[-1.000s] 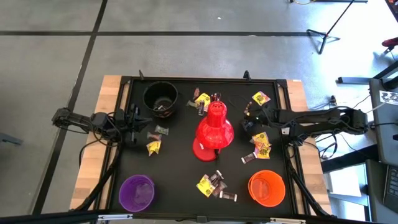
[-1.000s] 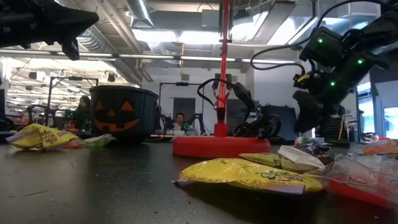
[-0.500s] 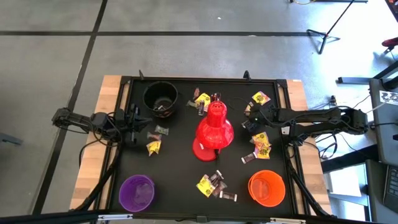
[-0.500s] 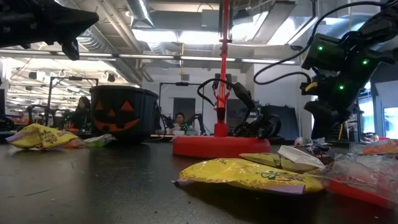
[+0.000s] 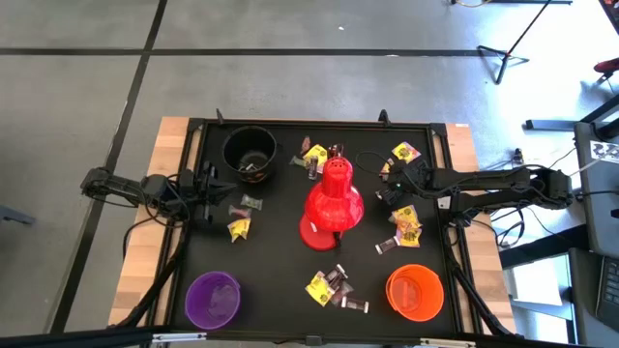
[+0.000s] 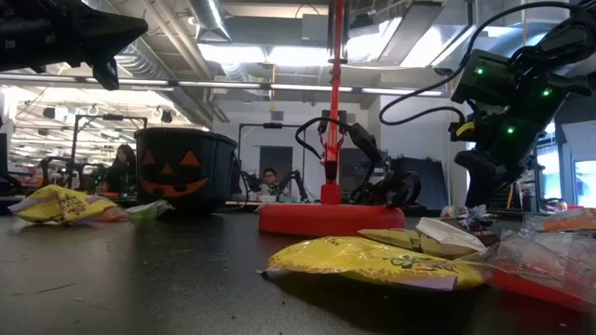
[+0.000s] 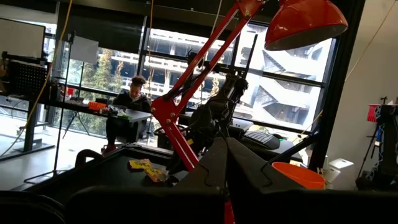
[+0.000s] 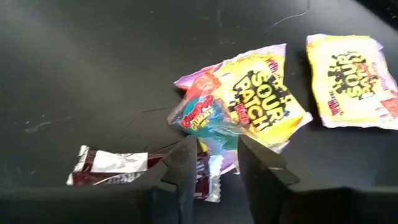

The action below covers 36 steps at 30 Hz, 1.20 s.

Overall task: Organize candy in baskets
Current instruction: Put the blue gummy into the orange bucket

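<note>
Right gripper [image 8: 211, 163] jaws closing around a blue-wrapped candy [image 8: 200, 115]; squeeze only that piece, lift straight. Left gripper [image 5: 215, 196] clenched, idle.

Right end effector [image 5: 390, 193] sits over candy [image 5: 404, 221] beside the red lamp [image 5: 333, 204].

Black table [image 5: 280, 246]: candy [image 5: 238, 228], buckets [image 5: 212, 299], lamp [image 5: 333, 205]

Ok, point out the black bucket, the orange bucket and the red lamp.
black bucket [image 5: 249, 152]: high view, on its rim.
orange bucket [image 5: 415, 292]: high view, on its inner floor.
red lamp [image 5: 335, 193]: high view, on its shade.
</note>
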Each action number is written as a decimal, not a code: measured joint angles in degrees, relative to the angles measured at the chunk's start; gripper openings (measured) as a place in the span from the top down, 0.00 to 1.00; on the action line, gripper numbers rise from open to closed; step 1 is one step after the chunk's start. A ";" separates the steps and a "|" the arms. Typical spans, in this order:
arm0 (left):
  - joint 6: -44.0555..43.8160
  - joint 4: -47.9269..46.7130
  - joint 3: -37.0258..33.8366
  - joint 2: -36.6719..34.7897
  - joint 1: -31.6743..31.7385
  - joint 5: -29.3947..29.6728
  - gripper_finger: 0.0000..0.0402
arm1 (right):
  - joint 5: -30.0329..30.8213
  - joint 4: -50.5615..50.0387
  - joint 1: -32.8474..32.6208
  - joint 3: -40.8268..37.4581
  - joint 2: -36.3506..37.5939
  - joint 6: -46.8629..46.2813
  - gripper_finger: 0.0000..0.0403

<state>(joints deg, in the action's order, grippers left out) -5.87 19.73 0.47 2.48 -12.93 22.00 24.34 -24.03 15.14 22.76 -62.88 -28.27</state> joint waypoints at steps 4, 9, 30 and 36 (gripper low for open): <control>0.00 0.02 -0.02 0.02 0.00 0.00 1.00 | -0.89 0.00 0.00 0.00 0.01 0.04 0.79; 0.01 0.02 0.00 0.01 -0.02 0.00 1.00 | -1.02 0.02 0.00 -0.02 0.01 0.25 0.82; 0.00 0.00 0.00 0.01 0.00 0.00 1.00 | -4.63 0.89 -0.11 5.12 1.65 6.04 0.90; 0.01 0.00 -0.02 0.01 -0.01 0.00 1.00 | -4.90 -3.18 0.01 6.10 1.11 6.02 0.74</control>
<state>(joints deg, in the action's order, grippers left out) -5.86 19.73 0.45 2.49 -12.94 22.00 19.44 -27.21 15.14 28.86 -61.77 -22.25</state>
